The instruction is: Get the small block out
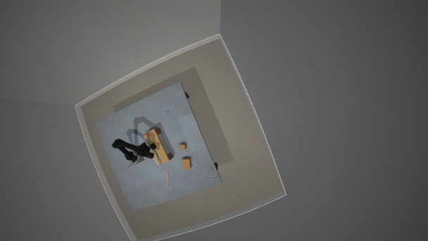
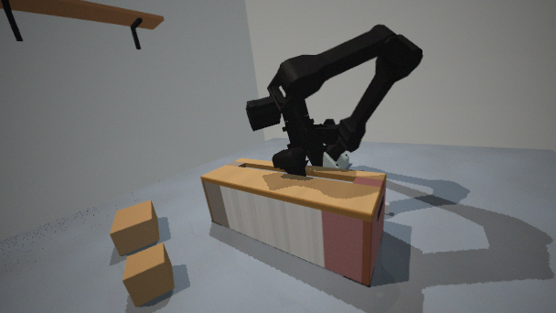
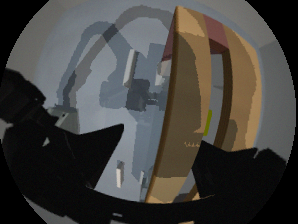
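The long wooden box has a slot along its top, a pale front panel, a red end and a grey-brown end. A yellow-green piece, apparently the small block, shows through the slot in the wrist view, partly hidden by the top board. In the exterior view the block cannot be made out behind the pale panel. My gripper is open and empty, low over the box. One finger is at the slot, its tip partly hidden there; the other is beyond the box's rear side.
Two orange-brown blocks stand on the table in front of the box. A thin stick lies off the grey-brown end. A tiny object lies beyond the red end. White pieces show behind the box.
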Available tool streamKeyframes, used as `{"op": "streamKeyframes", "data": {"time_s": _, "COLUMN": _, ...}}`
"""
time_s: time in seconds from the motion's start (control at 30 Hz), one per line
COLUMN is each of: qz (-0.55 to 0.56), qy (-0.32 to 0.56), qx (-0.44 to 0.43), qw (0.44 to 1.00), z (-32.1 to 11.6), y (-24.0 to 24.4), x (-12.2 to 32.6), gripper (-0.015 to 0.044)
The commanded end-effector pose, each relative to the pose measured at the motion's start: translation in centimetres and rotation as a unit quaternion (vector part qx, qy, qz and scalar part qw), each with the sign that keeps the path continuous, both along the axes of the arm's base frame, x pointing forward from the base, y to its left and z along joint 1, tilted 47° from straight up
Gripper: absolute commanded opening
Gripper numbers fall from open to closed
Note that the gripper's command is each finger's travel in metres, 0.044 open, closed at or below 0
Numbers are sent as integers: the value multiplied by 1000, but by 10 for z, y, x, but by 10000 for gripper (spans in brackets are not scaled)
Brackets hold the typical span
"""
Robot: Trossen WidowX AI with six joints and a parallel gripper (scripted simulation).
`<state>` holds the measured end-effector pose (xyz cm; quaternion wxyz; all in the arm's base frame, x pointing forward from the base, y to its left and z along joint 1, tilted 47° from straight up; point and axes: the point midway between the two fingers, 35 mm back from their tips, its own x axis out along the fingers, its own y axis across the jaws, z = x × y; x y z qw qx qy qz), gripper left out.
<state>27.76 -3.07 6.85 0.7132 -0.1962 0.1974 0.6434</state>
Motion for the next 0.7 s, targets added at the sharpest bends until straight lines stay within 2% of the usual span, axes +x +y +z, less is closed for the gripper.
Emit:
{"op": "streamKeyframes", "data": {"time_s": 0.0, "qz": -1, "qy": 1, "qx": 2, "qw": 1000, "z": 6, "y": 7, "x": 0, "gripper": 400}}
{"op": "streamKeyframes", "data": {"time_s": 0.67, "qz": -1, "qy": 2, "qx": 3, "qw": 1000, "z": 32, "y": 31, "x": 2, "gripper": 400}}
